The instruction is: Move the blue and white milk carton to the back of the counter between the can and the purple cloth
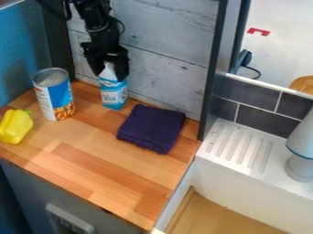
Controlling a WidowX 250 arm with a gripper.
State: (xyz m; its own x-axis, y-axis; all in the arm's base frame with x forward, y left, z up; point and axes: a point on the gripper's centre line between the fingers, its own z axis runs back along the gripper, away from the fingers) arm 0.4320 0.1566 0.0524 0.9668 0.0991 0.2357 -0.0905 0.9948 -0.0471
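The black gripper (pixel 110 77) is at the back of the wooden counter, pointing down and shut on the top of a small blue-and-white carton (pixel 114 95). Its fingers lie on either side of the carton's white peak and hide part of it. The carton is upright near the wall; whether its base touches the counter I cannot tell. In front and to its right lies a folded dark purple cloth (pixel 151 128). Left of the carton stands an opened can (pixel 54 97) with a blue, white and orange label. A yellow pepper (pixel 15 126) lies at the far left.
The wooden counter (pixel 92 171) ends at a front edge and a right edge. A grey-white plank wall (pixel 162 68) rises close behind the carton. To the right, past a dark post (pixel 212 75), are a white ribbed drainboard (pixel 240 146) and a grey-white object (pixel 300 153).
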